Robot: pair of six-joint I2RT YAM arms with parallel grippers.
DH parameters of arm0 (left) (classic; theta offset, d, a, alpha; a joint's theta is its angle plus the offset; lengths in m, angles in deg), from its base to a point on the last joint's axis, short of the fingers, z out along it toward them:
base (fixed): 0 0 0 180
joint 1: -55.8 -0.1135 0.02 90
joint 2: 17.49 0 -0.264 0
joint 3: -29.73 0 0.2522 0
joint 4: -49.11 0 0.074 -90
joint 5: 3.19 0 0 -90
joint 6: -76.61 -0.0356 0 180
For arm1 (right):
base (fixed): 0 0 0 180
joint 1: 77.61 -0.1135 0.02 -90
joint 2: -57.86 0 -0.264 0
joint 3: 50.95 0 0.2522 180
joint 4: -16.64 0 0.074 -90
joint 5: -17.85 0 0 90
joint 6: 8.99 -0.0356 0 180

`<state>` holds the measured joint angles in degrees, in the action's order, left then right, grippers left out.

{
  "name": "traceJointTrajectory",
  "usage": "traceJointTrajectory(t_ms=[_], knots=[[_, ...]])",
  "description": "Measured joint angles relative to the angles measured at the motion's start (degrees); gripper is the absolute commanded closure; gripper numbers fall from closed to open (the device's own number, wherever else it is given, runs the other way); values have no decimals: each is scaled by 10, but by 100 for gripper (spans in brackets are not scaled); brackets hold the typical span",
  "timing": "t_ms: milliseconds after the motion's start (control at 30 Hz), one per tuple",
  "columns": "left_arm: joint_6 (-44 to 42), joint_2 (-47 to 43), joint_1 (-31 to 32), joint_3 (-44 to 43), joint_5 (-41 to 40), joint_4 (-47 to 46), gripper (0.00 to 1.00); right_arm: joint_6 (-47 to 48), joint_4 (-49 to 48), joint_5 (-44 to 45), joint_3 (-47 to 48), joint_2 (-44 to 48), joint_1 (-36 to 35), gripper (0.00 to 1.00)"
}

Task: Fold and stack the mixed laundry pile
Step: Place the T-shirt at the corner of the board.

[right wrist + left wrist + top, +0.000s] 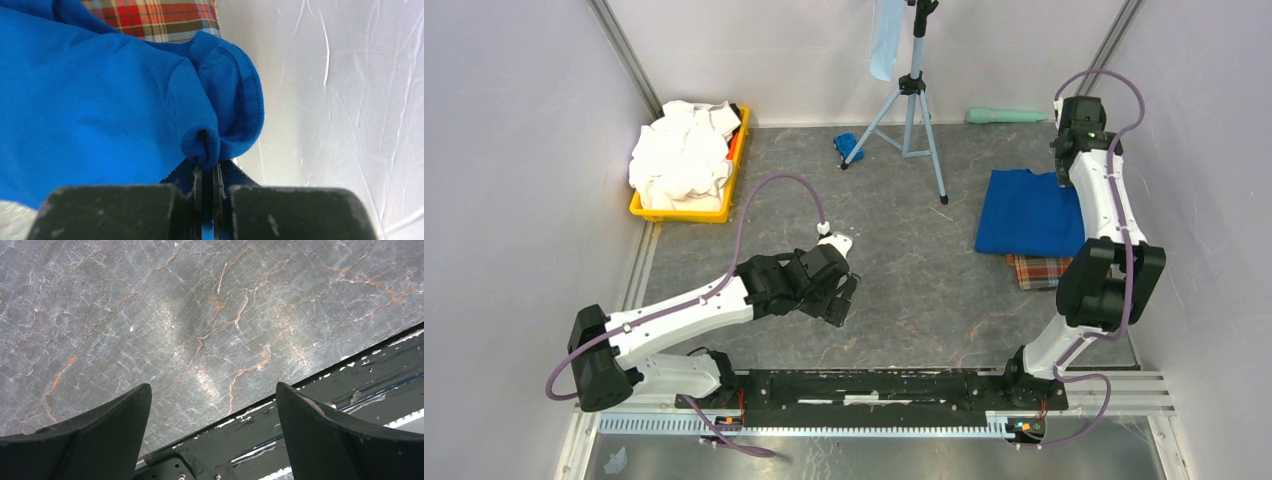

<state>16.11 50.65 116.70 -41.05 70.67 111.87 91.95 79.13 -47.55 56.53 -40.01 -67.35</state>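
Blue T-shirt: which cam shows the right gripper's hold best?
Right wrist: the right gripper is shut on a bunched edge of the blue T-shirt, plaid cloth beyond. Top external shows the folded shirt lying over the plaid, but the right arm hides the pinch. Left wrist shows only table and its open left gripper.
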Motion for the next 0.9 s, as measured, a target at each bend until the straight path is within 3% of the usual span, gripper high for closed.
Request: traceJointTrajectory(t_ms=[467, 900], knots=[[0, 66, -7, 3, 26, -29, 0, 66, -109, 83, -46, -73, 9, 100], [0, 88, -9, 3, 33, -36, 0, 151, -241, 86, -116, -75, 12, 100]])
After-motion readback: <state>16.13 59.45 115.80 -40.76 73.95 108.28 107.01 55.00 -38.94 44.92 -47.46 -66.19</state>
